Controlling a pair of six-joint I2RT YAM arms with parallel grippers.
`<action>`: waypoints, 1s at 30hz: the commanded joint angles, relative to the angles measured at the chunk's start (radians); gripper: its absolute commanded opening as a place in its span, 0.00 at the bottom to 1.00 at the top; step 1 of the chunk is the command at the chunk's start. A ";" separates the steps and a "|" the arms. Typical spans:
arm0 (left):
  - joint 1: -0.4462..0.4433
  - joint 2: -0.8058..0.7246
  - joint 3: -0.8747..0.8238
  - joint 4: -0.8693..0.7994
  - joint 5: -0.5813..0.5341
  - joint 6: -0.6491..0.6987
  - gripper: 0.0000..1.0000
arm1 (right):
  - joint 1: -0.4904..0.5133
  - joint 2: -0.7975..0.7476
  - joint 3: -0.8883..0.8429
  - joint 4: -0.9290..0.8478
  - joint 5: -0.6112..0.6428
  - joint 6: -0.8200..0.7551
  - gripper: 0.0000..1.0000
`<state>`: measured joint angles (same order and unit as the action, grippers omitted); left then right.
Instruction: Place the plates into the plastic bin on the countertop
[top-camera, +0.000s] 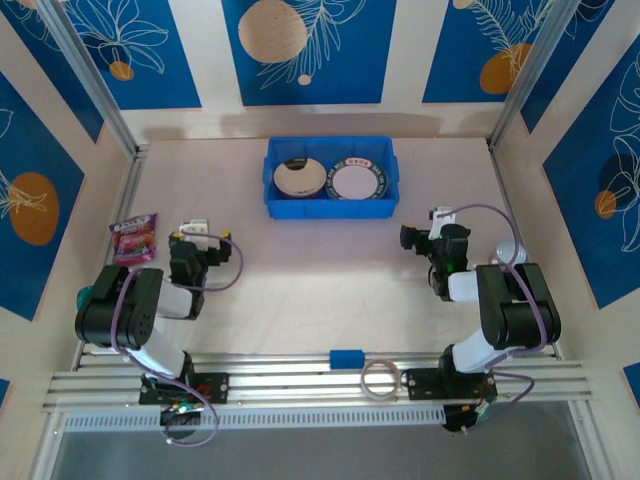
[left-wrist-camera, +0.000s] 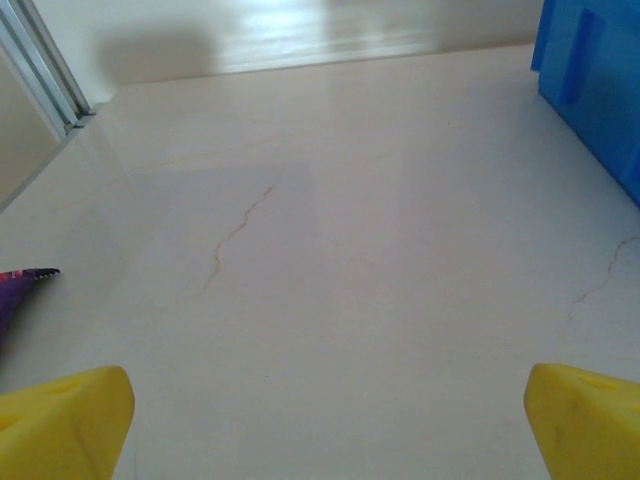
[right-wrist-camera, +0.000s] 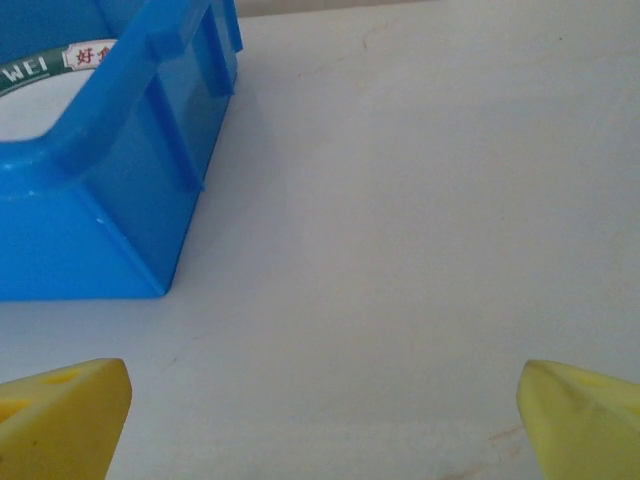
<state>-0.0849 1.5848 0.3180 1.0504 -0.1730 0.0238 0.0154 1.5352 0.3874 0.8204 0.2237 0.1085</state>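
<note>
A pink packet (top-camera: 135, 238) lay at the far left of the countertop (top-camera: 320, 290). Just right of it the left gripper (top-camera: 197, 236) hung over bare surface. Its wrist view showed the yellow fingertips (left-wrist-camera: 70, 420) spread wide with nothing between them, a corner of the packet (left-wrist-camera: 25, 278) at the left edge and the bin's wall (left-wrist-camera: 600, 90) at the far right.

The bin (top-camera: 331, 207) sat at the far middle of the countertop. Two plates lay flat in it side by side: the left plate (top-camera: 299, 177), pale with a dark rim, and the right plate (top-camera: 355, 181), white with a dark rim. Whether others lay under them could not be told.

On the near rail (top-camera: 270, 385) sat a blue block (top-camera: 347, 358) and, just to its right, a tape ring (top-camera: 381, 381).

The right gripper (top-camera: 432, 234) hung right of the bin and nearer than it, jaws wide apart and empty. Its wrist view showed the bin's corner (right-wrist-camera: 120, 200) at the left, with the lettered green rim of the right plate (right-wrist-camera: 30, 72) inside.
</note>
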 joint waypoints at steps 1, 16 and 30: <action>0.014 -0.020 0.038 -0.076 0.003 -0.017 1.00 | -0.002 -0.012 0.017 0.010 -0.040 0.016 0.99; 0.016 -0.020 0.034 -0.066 0.004 -0.018 1.00 | 0.000 -0.012 0.025 -0.005 -0.050 0.010 0.99; 0.014 -0.020 0.034 -0.068 0.004 -0.016 1.00 | -0.008 -0.011 0.032 -0.017 -0.066 0.014 0.99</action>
<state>-0.0822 1.5810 0.3443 0.9783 -0.1730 0.0238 0.0143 1.5352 0.3912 0.8116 0.1761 0.1139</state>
